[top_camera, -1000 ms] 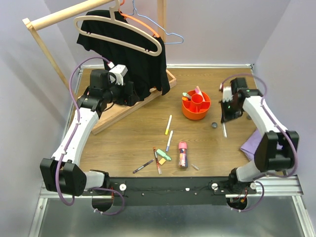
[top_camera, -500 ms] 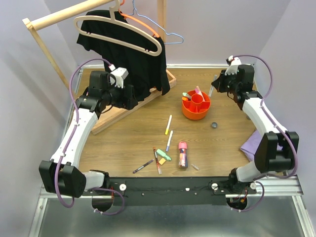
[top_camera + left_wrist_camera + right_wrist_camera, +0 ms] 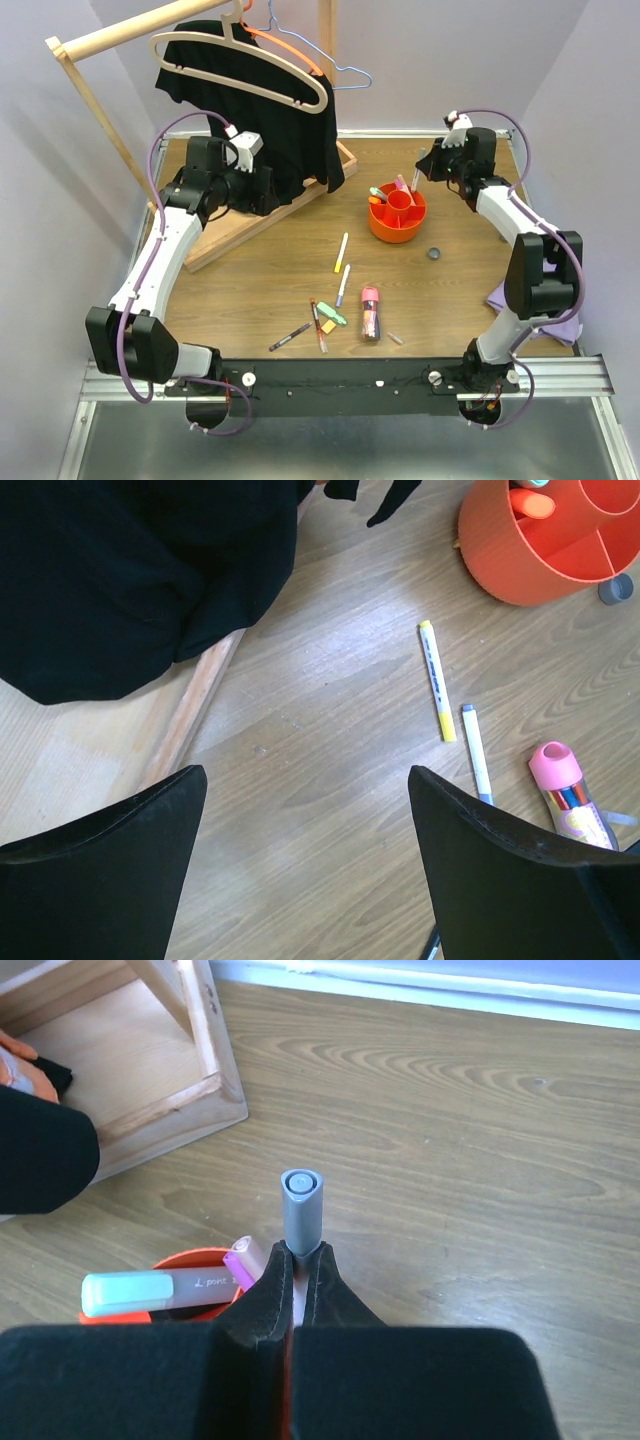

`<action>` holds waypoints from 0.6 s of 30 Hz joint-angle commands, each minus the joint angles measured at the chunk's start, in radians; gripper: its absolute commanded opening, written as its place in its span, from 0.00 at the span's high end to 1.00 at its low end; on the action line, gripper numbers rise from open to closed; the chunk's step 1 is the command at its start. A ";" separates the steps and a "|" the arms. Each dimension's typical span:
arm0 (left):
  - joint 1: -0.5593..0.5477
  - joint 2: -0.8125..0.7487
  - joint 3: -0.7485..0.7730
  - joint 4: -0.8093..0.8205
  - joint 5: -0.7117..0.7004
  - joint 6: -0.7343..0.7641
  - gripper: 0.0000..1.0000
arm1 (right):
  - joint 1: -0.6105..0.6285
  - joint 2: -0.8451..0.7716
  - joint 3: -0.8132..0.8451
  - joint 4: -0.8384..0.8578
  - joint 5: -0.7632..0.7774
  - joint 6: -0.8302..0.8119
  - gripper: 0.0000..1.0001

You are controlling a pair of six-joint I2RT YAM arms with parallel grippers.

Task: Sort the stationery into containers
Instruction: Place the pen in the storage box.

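My right gripper (image 3: 296,1260) has its fingers pressed together on a grey-capped pen (image 3: 300,1210), pinching it by the barrel with the cap end sticking out past the fingertips. It hangs at the far side of the orange organiser (image 3: 397,232), with the pen over the rim. I cannot tell whether the pen touches the plastic.

Inside the organiser, a mint highlighter (image 3: 150,1292) and a pink-tipped marker (image 3: 243,1255) lean in the far compartments, and an orange highlighter (image 3: 530,502) sits in another.

My left gripper (image 3: 300,860) is spread wide and holds nothing. It hovers well left of the organiser, beside the black garment (image 3: 130,570) that drapes onto the wooden rack base (image 3: 240,225).

Near-left of the organiser, a yellow pen (image 3: 437,680) lies on the table (image 3: 270,285). A white pen (image 3: 476,750) lies just nearer than it, apart from it. Nearer again lie the stubby pink tube (image 3: 565,790), a green highlighter (image 3: 332,314), a red pen (image 3: 318,325) and a dark pen (image 3: 289,337). A small dark cap (image 3: 434,254) sits just to the organiser's near-right.
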 commanded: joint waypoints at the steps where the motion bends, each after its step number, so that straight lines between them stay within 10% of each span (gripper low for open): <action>1: 0.005 0.012 0.032 -0.004 -0.005 0.003 0.09 | 0.033 0.024 0.015 -0.017 -0.020 -0.050 0.99; 13: -0.003 -0.019 -0.017 0.026 0.012 -0.015 0.09 | 0.067 -0.022 -0.030 -0.111 0.026 -0.110 0.99; 18: -0.012 -0.042 -0.028 0.016 0.015 -0.012 0.09 | 0.067 -0.047 -0.057 -0.128 0.044 -0.115 0.72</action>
